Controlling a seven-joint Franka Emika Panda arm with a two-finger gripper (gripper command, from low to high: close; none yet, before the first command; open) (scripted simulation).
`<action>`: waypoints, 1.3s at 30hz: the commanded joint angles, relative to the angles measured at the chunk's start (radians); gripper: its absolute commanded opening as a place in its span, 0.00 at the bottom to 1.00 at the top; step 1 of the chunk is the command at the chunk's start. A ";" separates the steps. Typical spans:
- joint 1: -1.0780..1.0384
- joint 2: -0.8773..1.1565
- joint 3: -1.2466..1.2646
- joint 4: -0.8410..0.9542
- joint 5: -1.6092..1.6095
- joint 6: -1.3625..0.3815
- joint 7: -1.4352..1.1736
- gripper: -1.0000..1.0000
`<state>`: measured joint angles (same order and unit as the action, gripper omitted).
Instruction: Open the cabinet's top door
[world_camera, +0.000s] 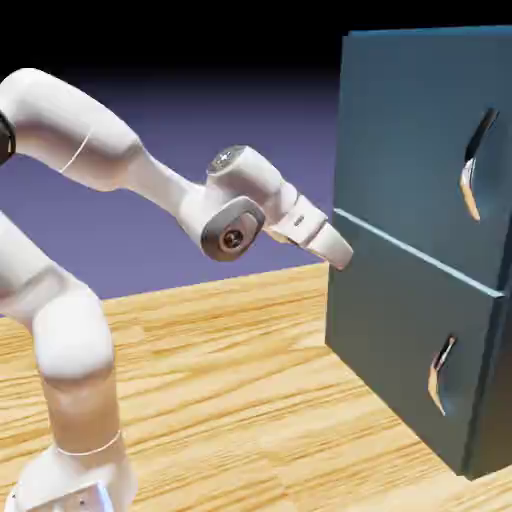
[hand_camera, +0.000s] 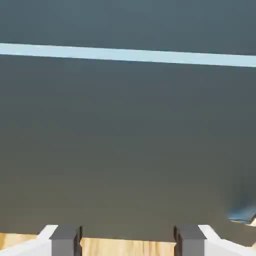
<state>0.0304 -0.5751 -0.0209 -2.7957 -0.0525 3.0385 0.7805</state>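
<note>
Hand view: the fingers (hand_camera: 65, 235) are spread wide with nothing between them, and the lower panel (hand_camera: 125, 145) fills the frame ahead. The top door (hand_camera: 125, 20) lies beyond the pale seam (hand_camera: 125, 54), above the fingertips. In the exterior view the gripper (world_camera: 338, 250) is seen near the cabinet (world_camera: 400, 330) at the seam's height, with the door's handle (world_camera: 472, 170) up and further along. A raise and sideways shift are judged necessary before closing. Open room is left over the table (world_camera: 220, 400).

I see the wooden table (world_camera: 230, 400) only | light wood, grain streaks running across | lit brightest toward the exterior view's lower middle | hand view: thin strip of it along the bottom edge (nothing stands on that strip) | blue-violet backdrop (world_camera: 180, 250) behind, darkening upward
</note>
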 joint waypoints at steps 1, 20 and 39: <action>0.015 -0.004 -0.017 0.012 -0.044 0.001 0.033 0.50; 0.305 -0.085 -0.347 0.238 -0.870 0.025 0.655 0.50; 0.595 -0.165 -0.677 0.464 -1.696 0.048 1.277 0.50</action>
<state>0.6252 -0.7404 -0.6982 -2.3319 -1.7486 3.0867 2.0575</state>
